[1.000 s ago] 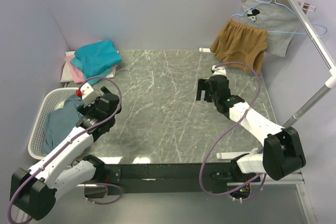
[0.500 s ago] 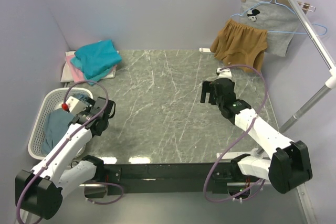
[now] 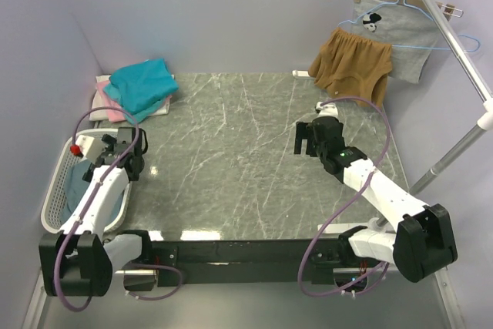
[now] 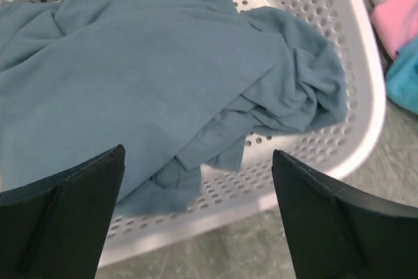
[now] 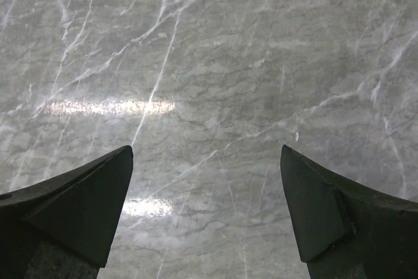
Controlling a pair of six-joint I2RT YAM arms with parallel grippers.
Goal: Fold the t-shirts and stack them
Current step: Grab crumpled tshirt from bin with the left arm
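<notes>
A dusty grey-blue t-shirt lies crumpled in the white perforated basket at the table's left edge. In the top view the shirt fills the basket. My left gripper hovers open above the basket's table-side rim, its jaws wide apart and holding nothing. A folded stack sits at the back left, with a teal t-shirt over a pink one and a white one. My right gripper hangs open over bare marble, empty.
Mustard-brown shorts and a light grey printed garment hang from hangers on a metal rail at the back right. Lilac walls close the table in on the left and at the back.
My left arm has swung left, from beside the basket to over its rim. The right gripper drifted slightly right, then held still. Both stayed open.
</notes>
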